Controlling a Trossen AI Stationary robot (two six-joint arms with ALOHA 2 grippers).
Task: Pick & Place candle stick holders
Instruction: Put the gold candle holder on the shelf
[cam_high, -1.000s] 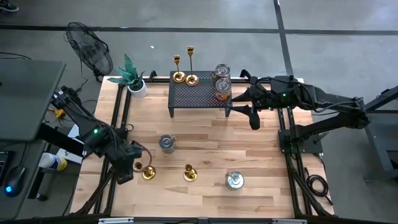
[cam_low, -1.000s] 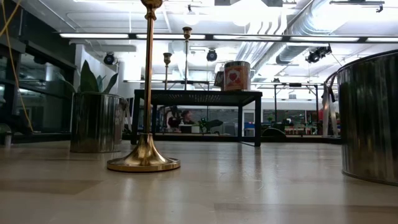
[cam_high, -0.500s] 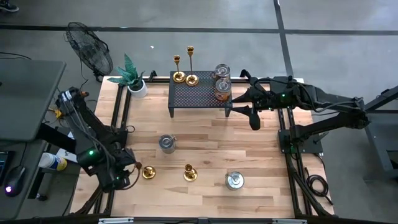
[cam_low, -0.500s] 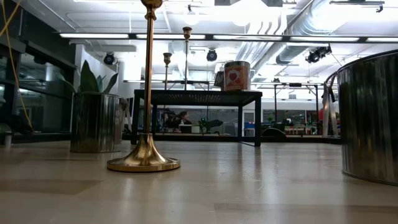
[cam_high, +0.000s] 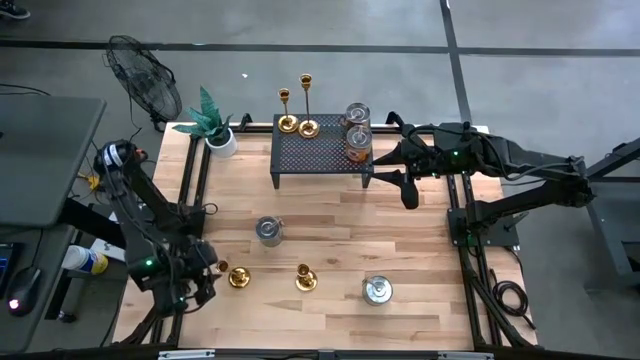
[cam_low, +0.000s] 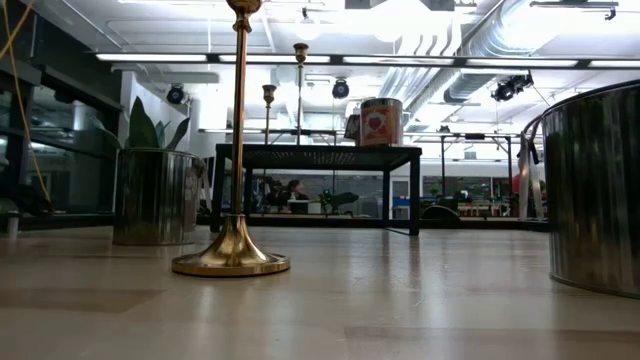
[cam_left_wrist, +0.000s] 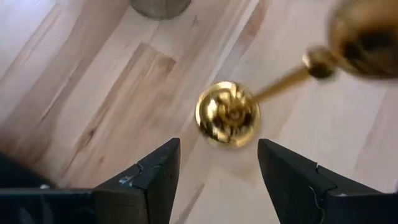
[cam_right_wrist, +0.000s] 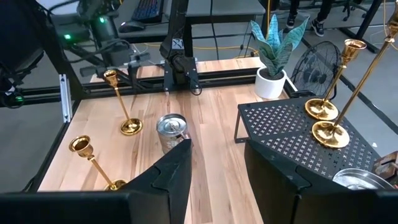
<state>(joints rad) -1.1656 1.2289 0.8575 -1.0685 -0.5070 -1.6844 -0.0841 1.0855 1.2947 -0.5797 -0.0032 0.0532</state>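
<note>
Your left hand (cam_left_wrist: 214, 163) hung open over the pale wooden worktop (cam_high: 330, 215), gripping nothing; a shiny brass candle stick holder with a round flared base (cam_high: 238, 278) stood just ahead of its fingers, a second one (cam_high: 305, 279) farther off beside it; your right hand (cam_high: 408, 195) waited part open and empty beside the black perforated metal stand (cam_high: 320, 152), which carried two more slim brass holders (cam_high: 297, 124).

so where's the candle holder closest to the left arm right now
In the high view that candle holder stands on the table's front left, just right of the left hand, with another candle holder farther right and a metal can behind it.
</note>
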